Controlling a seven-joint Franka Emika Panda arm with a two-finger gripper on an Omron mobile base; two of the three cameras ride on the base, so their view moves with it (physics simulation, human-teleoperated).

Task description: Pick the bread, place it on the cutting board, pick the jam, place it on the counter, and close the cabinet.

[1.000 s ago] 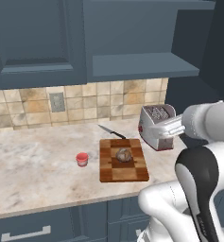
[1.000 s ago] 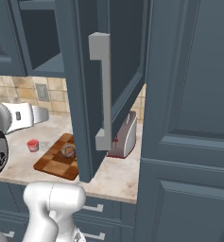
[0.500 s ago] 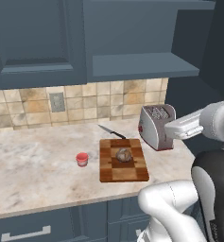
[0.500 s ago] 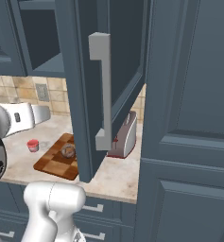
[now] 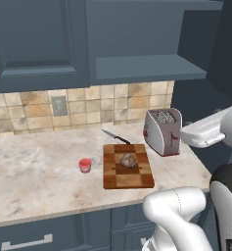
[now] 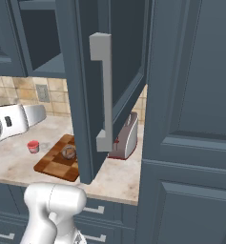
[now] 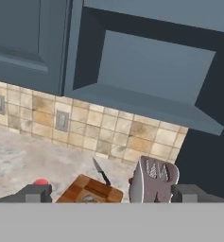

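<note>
The small brown-grey lumpy loaf of bread (image 5: 128, 160) sits on the darker centre of the striped wooden cutting board (image 5: 137, 177), middle of the left base frame. The little red jam jar (image 5: 85, 164) stands just left of the board on the beige-pink marbled bench (image 5: 34, 171), apart from it. By my reading both placements are done, so the dark blue-grey wall cabinet door (image 6: 83, 90) is my job now.

That door hangs wide open, edge-on through the centre of the right base frame, its long silver bar handle (image 6: 104, 93) facing out. My fingers (image 7: 111, 194) are spread apart and empty at the bottom of the hand frame, one dark tip (image 7: 34, 193) lower left, the other lower right. Between them I see the silver-and-red toaster (image 7: 152, 179) and a black-handled knife (image 7: 101, 172) behind the board.

To do this well, I think I should get to the door's outer face near the free edge by the handle and push in a smooth arc, staying high. The toaster stands just below the door's path, so dipping risks a knock. The open shelf (image 5: 147, 68) above the toaster shows where the door must end up.
</note>
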